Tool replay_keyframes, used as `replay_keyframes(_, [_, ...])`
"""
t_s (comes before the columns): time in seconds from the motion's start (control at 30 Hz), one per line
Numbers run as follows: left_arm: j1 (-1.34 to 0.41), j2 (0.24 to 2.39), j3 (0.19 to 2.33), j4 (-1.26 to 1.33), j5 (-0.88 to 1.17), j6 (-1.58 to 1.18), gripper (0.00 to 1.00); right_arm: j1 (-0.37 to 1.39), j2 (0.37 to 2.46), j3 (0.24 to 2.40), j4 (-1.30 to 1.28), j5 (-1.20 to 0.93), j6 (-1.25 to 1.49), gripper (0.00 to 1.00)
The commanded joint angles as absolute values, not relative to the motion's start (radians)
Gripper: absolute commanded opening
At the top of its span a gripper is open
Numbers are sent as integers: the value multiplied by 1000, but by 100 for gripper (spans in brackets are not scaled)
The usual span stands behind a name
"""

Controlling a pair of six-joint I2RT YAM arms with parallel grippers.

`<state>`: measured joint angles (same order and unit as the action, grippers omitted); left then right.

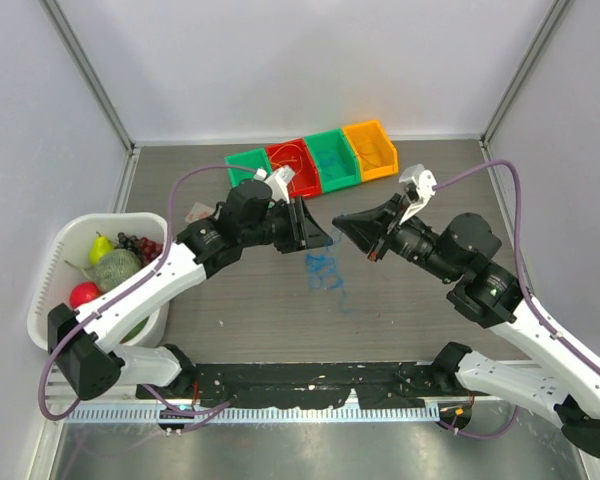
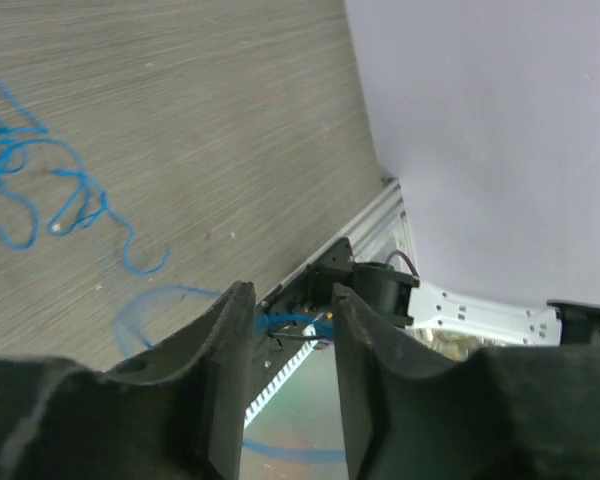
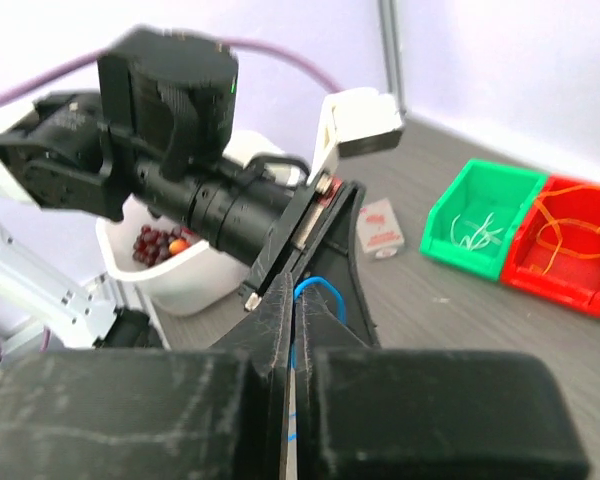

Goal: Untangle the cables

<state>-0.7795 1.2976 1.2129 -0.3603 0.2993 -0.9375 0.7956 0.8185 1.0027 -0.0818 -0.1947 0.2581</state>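
Note:
The blue cable (image 1: 323, 268) lies in loose loops on the table's middle, one strand rising to the grippers above it. My right gripper (image 1: 338, 222) is shut on the blue cable; in the right wrist view a small blue loop (image 3: 318, 287) sticks out past its closed tips (image 3: 295, 300). My left gripper (image 1: 320, 233) faces it, almost tip to tip, open (image 2: 292, 295), with blue strands passing between its fingers. More blue loops (image 2: 40, 190) lie on the wood. An orange-yellow cable (image 3: 570, 225) lies in the red bin, a whitish one (image 3: 475, 232) in the green bin.
A row of bins stands at the back: green (image 1: 248, 163), red (image 1: 295, 168), green (image 1: 332, 160), orange (image 1: 370, 148). A white basket (image 1: 55, 260) of fruit stands at the left. A small packet (image 1: 195, 213) lies beside it. Walls close in on three sides.

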Motion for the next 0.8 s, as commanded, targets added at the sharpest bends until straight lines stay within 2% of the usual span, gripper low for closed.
replay_keyframes(0.0, [-744, 1192, 1189, -454, 107, -891, 47, 796, 819, 1089, 6, -68, 215, 1])
replay_keyframes(0.13, [-692, 1086, 1106, -514, -49, -888, 67, 798, 870, 1134, -46, -11, 192, 1])
replay_keyframes(0.3, [-650, 944, 1005, -538, -144, -861, 78, 792, 966, 1199, -55, 61, 132, 1])
replay_keyframes(0.43, [-647, 842, 956, -519, -144, -822, 80, 755, 1050, 1236, -6, 84, 83, 1])
replay_keyframes(0.67, [-649, 792, 905, -508, -54, -811, 82, 548, 1275, 1296, 158, -132, 29, 1])
replay_keyframes(0.77, [-649, 770, 871, -483, -17, -828, 82, 505, 1390, 1347, 202, -149, -40, 1])
